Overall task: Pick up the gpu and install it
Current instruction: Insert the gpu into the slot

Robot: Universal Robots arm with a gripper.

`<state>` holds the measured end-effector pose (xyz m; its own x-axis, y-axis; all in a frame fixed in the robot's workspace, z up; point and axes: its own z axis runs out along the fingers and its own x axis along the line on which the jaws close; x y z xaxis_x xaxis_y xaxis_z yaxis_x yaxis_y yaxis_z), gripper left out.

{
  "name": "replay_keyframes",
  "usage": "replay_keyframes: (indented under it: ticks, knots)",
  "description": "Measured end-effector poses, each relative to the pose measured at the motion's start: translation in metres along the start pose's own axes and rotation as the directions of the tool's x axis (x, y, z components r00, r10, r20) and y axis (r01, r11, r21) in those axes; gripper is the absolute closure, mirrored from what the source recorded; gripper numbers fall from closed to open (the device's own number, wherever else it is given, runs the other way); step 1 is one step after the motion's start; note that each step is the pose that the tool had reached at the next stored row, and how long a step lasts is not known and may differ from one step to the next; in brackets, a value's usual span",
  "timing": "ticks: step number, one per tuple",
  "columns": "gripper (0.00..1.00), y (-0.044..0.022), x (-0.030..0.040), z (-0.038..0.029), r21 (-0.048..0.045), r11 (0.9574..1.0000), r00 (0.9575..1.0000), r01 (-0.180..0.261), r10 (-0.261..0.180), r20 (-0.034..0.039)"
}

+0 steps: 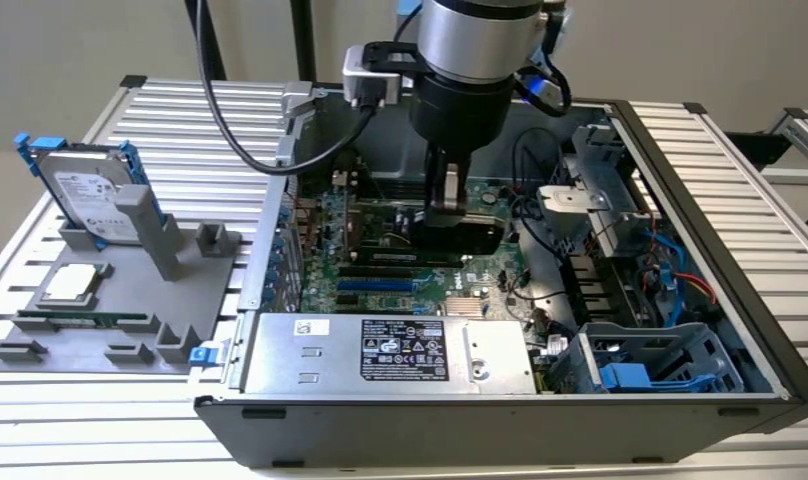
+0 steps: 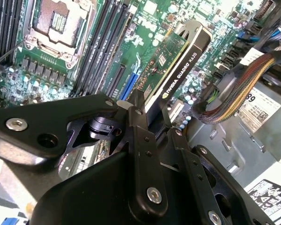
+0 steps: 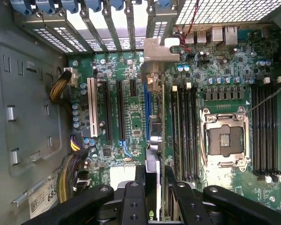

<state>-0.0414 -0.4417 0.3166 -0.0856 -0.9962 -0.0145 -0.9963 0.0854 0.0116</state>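
I have the gripper [image 1: 447, 222] clamped on the gpu [image 1: 464, 232], card on edge, inside the open computer case [image 1: 671, 160] above the motherboard [image 3: 131, 117]. Pickup done. In the first wrist view its bracket [image 3: 158, 49] nears the rear slots; seating probably unfinished, contact hidden.
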Motion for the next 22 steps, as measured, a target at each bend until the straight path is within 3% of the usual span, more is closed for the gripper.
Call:
replay_keyframes:
  ticks: [5, 22]
  knots:
    - [1.0, 0.0029, 0.0003, 0.0036, -0.001, 1.0, 1.0, 0.004, -0.004, -0.0002]
    - [1.0, 0.0179, 0.0018, 0.0158, -0.0202, 0.9997, 0.9999, 0.013, -0.013, -0.0017]
